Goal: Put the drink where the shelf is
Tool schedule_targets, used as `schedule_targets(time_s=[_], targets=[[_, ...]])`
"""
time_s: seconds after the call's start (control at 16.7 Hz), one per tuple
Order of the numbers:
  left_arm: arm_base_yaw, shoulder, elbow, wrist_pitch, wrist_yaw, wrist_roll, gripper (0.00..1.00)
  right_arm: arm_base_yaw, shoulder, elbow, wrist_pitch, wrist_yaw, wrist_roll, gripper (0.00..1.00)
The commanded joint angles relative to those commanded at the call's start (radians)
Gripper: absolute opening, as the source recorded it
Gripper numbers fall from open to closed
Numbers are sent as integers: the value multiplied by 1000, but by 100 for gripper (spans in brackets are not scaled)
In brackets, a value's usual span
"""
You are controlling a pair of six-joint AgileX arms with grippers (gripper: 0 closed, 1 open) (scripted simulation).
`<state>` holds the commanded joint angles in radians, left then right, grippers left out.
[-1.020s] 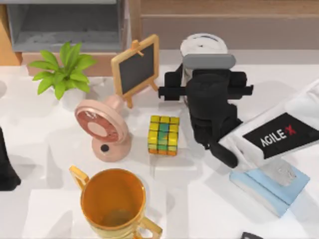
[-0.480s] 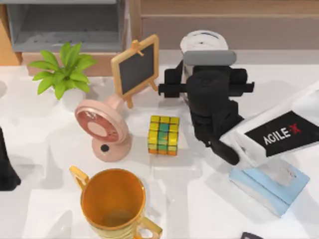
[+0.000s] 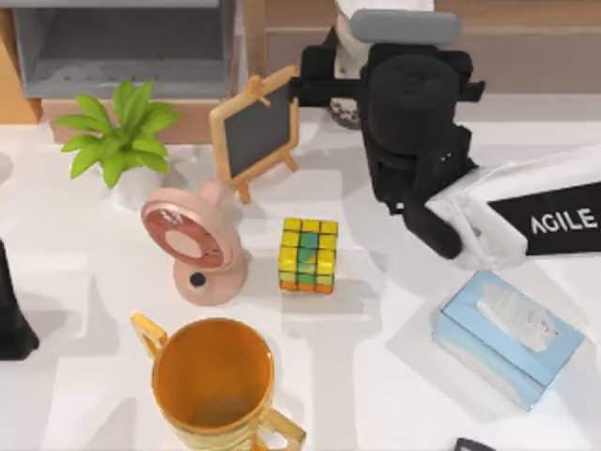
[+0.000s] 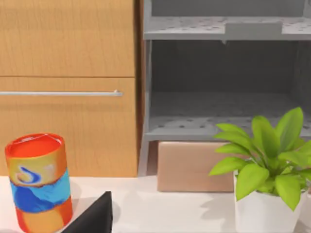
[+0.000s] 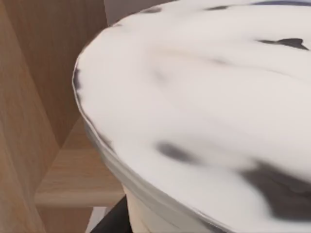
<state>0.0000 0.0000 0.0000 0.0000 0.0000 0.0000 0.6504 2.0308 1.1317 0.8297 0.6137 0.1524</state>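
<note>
Brown wooden shelf (image 3: 526, 38) spans back of white table (image 3: 394, 376), directly behind right tool (image 3: 371, 80). Black right tool clamped on drink (image 3: 346, 111), cup raised at shelf's front edge; white lid (image 5: 204, 97) close beneath wrist camera. Gold two-handled mug (image 3: 214, 383) well in front of tool, toward table's left. Blue tissue box (image 3: 507, 343) in front, to right. Pink fan (image 3: 192, 242), small chalkboard (image 3: 255, 132), colour cube (image 3: 308, 256) lie left of tool. Left tool (image 3: 11, 310) parked at table's left edge, fingers' spread unclear.
</note>
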Motion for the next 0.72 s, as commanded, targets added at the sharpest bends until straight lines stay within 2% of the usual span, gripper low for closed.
schedule_targets(time_s=[0.3,0.72], targets=[[0,0,0,0,0,0,100,-80,-115,60,-121,-116,-30,0],[0,0,0,0,0,0,100,-297,-201,132,-355,-295,-75,0]])
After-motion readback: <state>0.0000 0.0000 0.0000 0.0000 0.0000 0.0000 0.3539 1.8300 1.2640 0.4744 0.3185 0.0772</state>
